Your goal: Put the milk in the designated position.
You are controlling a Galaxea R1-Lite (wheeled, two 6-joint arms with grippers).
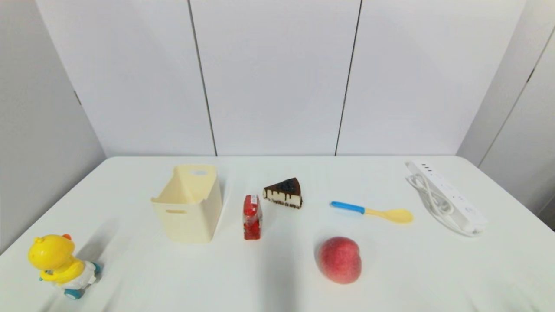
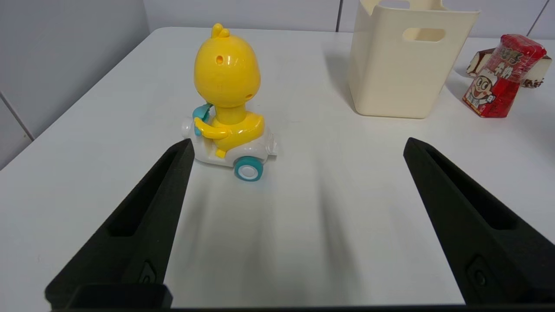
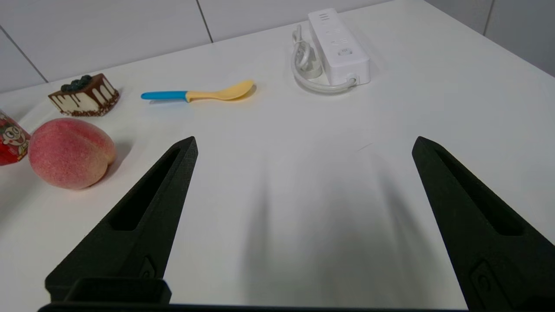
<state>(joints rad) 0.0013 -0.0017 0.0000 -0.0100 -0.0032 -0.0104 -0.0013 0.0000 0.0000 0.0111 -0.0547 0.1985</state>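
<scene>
The milk point(image 1: 252, 216) is a small red carton with cartoon print, upright near the table's middle, just right of the cream bin point(image 1: 188, 203). The left wrist view shows the milk point(image 2: 498, 76) beside the bin point(image 2: 403, 60); a sliver of the milk point(image 3: 11, 138) also shows in the right wrist view. My left gripper point(image 2: 297, 147) is open, low over the table's left front, far short of the carton. My right gripper point(image 3: 303, 145) is open over bare tabletop at the right front. Neither arm shows in the head view. The designated position has no marking.
A yellow duck toy point(image 1: 58, 264) sits at the front left, close to my left fingers point(image 2: 151, 208). A peach point(image 1: 339, 259), a cake slice point(image 1: 284, 193), a blue-and-yellow spoon point(image 1: 373, 212) and a white power strip point(image 1: 448, 197) lie middle to right.
</scene>
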